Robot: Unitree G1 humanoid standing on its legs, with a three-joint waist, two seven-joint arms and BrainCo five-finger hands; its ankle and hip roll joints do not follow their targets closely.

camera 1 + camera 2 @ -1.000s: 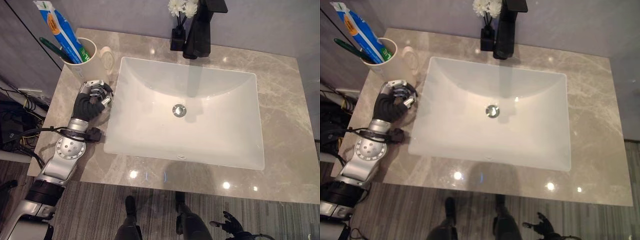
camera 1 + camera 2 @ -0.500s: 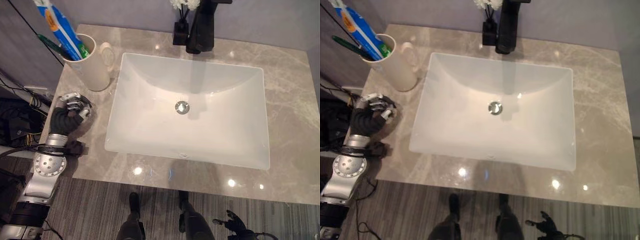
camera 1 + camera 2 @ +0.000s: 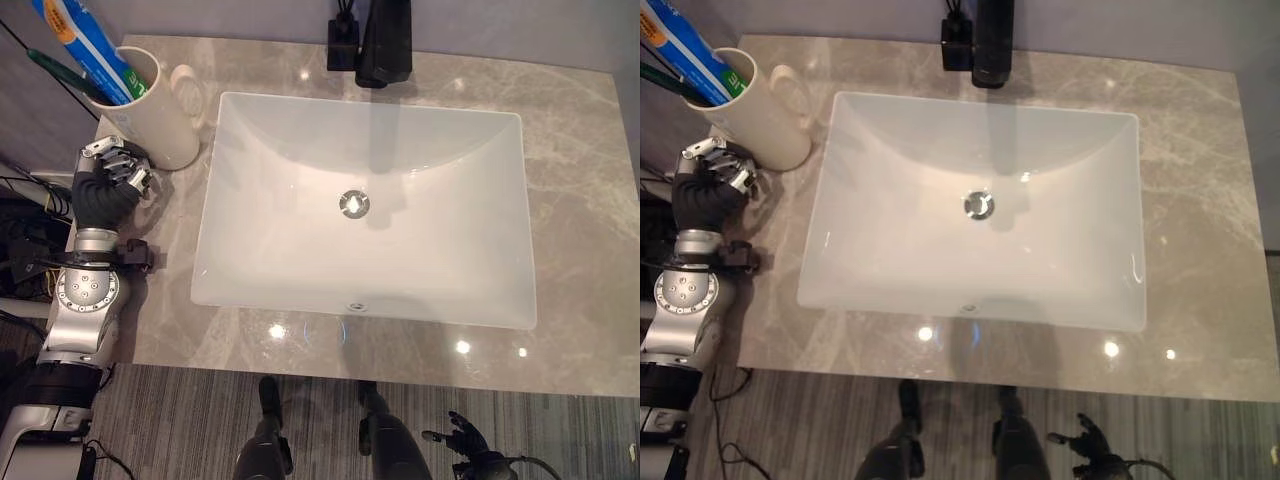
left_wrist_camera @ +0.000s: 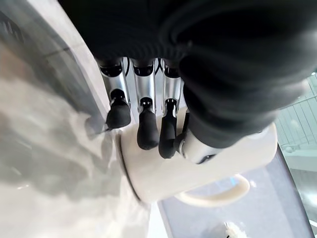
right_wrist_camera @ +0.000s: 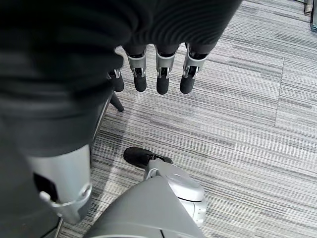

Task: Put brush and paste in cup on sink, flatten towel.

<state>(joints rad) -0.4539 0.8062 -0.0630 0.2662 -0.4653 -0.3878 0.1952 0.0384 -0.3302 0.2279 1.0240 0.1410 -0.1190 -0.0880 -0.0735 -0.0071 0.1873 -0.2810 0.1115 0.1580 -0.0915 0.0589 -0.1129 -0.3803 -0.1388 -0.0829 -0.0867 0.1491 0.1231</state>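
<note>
My left hand has drawn back from the basin's edge to the cup's base, fingers loosely curled, gripping nothing. Toothpaste and brush stand in the cup, leaning toward the back left. My right hand hangs relaxed over striped carpet. Grey marble worktop, white sink.
</note>
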